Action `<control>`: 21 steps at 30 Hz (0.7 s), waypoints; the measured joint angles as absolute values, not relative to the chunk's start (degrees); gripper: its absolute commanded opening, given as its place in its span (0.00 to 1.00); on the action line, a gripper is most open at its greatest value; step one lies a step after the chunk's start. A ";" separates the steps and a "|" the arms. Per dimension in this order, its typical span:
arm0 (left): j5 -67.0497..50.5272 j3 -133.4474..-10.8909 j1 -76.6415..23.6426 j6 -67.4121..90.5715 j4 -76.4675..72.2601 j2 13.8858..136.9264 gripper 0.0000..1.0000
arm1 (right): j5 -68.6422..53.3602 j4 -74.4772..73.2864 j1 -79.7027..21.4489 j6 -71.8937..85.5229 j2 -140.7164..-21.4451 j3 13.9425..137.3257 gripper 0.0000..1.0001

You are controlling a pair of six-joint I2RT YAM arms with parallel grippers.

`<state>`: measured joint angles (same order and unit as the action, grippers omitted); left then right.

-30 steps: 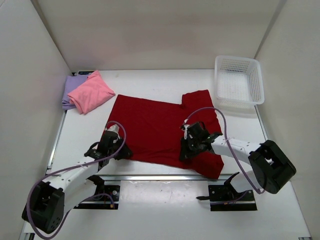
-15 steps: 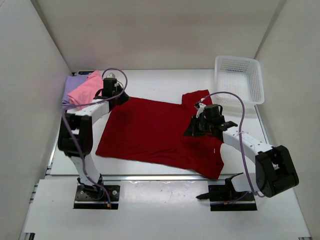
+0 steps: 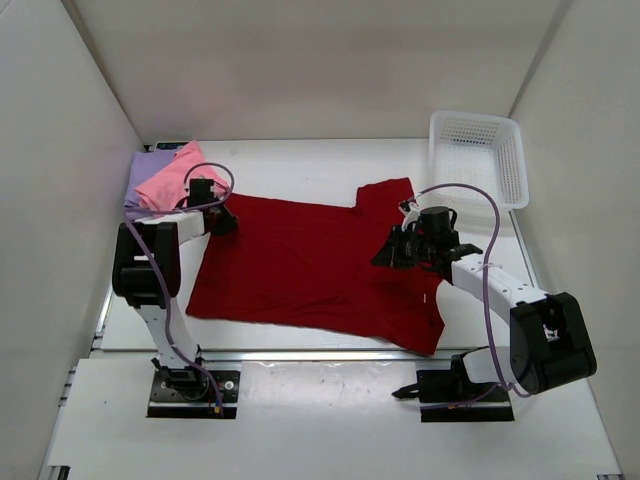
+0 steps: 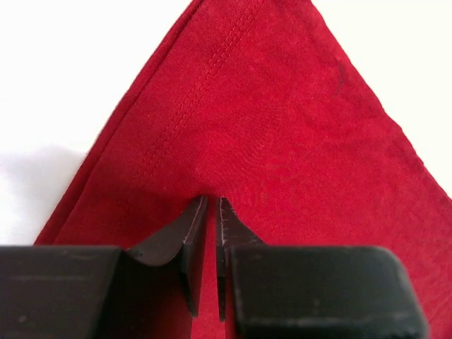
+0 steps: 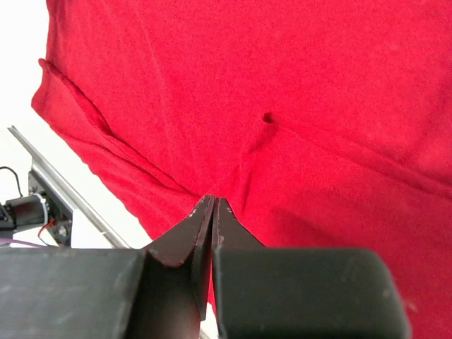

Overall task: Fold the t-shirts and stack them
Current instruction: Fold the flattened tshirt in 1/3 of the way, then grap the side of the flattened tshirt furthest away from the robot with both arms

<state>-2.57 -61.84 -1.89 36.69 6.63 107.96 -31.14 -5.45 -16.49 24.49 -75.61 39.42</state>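
**Handling a limp red shirt by its edges**

Sitting just beyond the far-left corner of the dark red shirt (image 3: 300,265), the lavender shirt (image 3: 138,188) is lying folded, with the pink shirt (image 3: 172,182) resting partly on top of it. The left hand (image 3: 221,222) is working at that same far-left corner. Its jaws are standing almost together, and its fingers (image 4: 180,240) are on the flat cloth just inside the stitched hem.

The dark red shirt itself is lying spread open on the desk (image 3: 300,160), only lightly rippled. It is looking light, soft and quite limp, so it is likely to sag, drag and crease rather than hold any shape. Corners, hems and seams, taken at two well-separated points, are offering the surest hold.

Over the shirt's right side, the right hand (image 3: 396,255) is hovering shut and empty. The cloth is puckered beneath its tips.

Beyond the shirt's far-right sleeve, and apart from it, the white lattice basket (image 3: 476,118) is standing upright, showing only its own mesh floor inside.
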 measured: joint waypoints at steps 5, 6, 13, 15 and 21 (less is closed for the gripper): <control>-2.68 -59.94 0.69 36.86 7.42 105.95 0.33 | -32.67 -4.93 -15.97 24.84 -75.61 39.42 0.00; -3.03 -59.64 1.19 37.17 7.46 105.56 0.39 | -32.77 -4.86 -15.66 24.97 -75.61 39.42 0.00; -0.30 -71.66 1.02 34.89 14.09 106.74 0.45 | -32.18 -6.13 -16.32 25.08 -77.03 44.21 0.00; 1.72 -83.33 0.30 32.69 16.62 111.31 0.37 | -31.94 -6.11 -17.69 24.88 -77.73 46.52 0.00; 3.60 -105.23 -0.38 27.33 22.13 125.08 0.35 | -31.35 -6.17 -19.57 23.97 -78.70 49.80 0.00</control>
<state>3.60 -105.23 -0.38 27.33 22.13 125.08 -31.35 -6.17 -19.57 23.97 -78.70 49.80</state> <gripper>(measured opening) 0.360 0.001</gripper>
